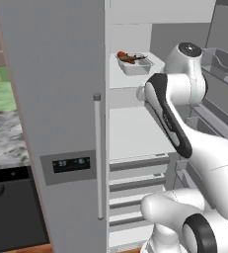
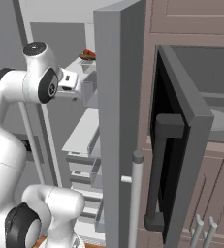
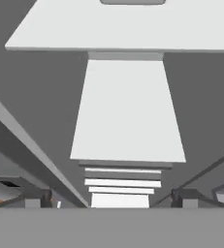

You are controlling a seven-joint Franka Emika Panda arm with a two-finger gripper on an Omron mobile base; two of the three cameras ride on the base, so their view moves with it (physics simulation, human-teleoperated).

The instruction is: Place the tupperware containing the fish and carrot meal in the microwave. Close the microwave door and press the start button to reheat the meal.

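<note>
The tupperware stands on an upper shelf inside the open fridge, with a red-orange piece and a dark brown piece of the meal in it. In the right base view its red food peeks past the fridge door's edge. My gripper is open and holds nothing. It points down over the lower white shelves, a little nearer than the tupperware and below it. The hand reaches into the fridge. The microwave is at the right, its round glass plate bare and its door swung wide open.
The fridge's closed left door with a long bar handle and a display panel stands at the left. The open right fridge door stands between the fridge interior and the microwave. White shelves and drawers fill the fridge below.
</note>
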